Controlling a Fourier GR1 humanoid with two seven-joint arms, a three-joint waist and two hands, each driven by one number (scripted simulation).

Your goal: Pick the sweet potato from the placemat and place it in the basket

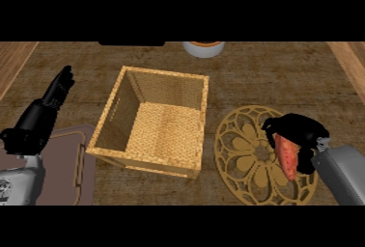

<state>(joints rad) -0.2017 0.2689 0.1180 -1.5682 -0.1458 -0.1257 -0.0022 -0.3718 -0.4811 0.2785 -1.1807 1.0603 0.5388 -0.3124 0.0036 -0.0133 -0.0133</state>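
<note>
Right hand fingers clenched round orange tapered sweet potato over round gold openwork placemat, rectangular woven wicker basket just left, left hand fingers straight, far-left desk.

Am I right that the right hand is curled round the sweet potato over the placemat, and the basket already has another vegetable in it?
Not quite. The head view shows the right hand curled round the sweet potato over the placemat, but the basket holds nothing; only its woven floor shows.
</note>
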